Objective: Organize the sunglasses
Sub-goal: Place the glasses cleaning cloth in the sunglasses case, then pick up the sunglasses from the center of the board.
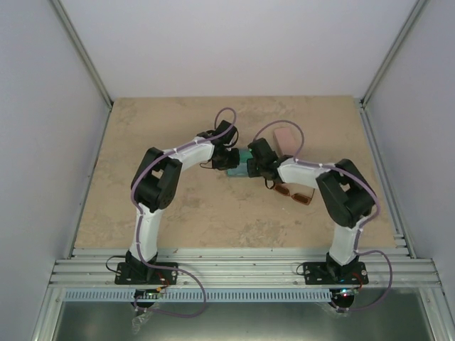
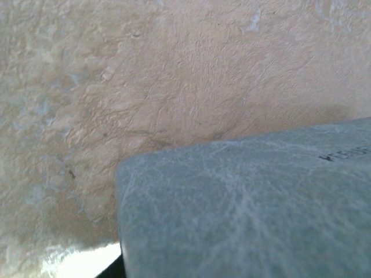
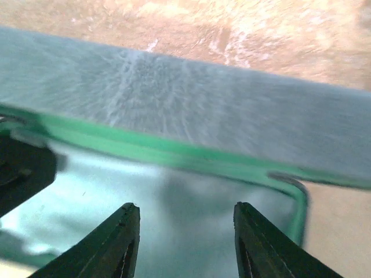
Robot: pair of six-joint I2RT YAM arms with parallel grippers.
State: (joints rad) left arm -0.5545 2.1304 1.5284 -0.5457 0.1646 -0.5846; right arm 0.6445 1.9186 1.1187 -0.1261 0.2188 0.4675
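Case (image 1: 240, 170): largely hidden from above.
Left gripper (image 1: 229, 160): at case; opening unreadable.
Right gripper (image 3: 185, 205): parted, empty, over case.
Sunglasses (image 1: 297, 194): right of case, half-covered.

Blurry close-up. Two dark fingers (image 3: 124, 237) at the bottom edge stand apart with nothing between them, tips over the pale teal inside of an open case (image 3: 203, 98). Its blue-grey textured lid runs across the upper frame, with a green rim under it curving down at right. At left edge a dark blocky shape (image 3: 20, 174), can't tell what. Tan bench (image 3: 261, 23) behind.
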